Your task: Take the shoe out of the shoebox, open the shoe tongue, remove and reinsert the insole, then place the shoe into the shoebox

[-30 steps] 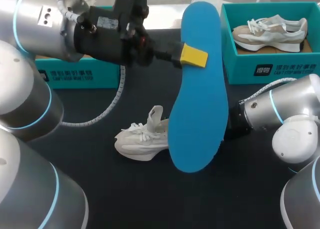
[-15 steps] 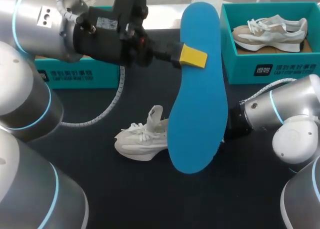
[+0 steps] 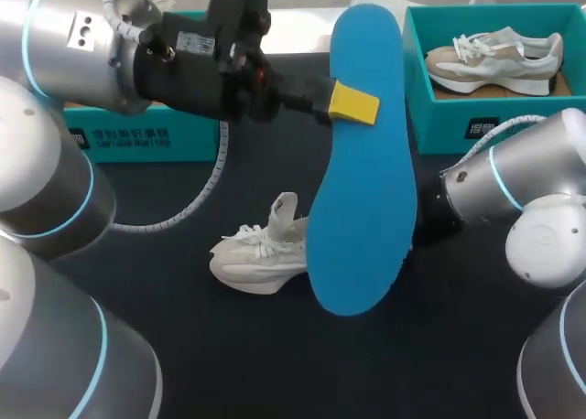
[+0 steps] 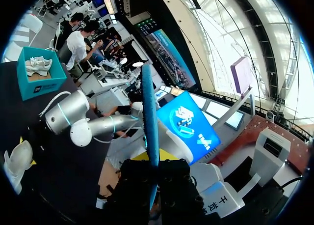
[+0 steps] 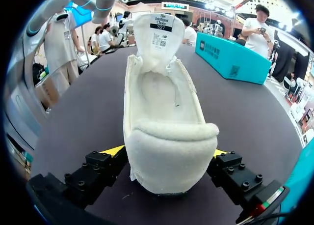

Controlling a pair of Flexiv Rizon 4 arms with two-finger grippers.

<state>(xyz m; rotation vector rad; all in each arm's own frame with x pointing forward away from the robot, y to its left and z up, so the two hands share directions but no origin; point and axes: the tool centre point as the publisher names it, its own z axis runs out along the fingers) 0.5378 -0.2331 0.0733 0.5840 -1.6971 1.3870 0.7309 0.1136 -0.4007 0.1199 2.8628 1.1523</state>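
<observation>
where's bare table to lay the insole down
Bare table lies in front of the shoe, toward the near edge, and between the shoe and the left shoebox. Crowded around the heel, where the right gripper holds the shoe and the insole hangs from the left gripper.

The insole (image 3: 362, 163) is plain blue, the shoe (image 3: 261, 254) cream-white, the boxes (image 3: 522, 126) teal with black print, the table (image 3: 229, 346) black, the fingertips (image 3: 355, 103) yellow, the arms (image 3: 64, 35) silver with pale-blue rings.
</observation>
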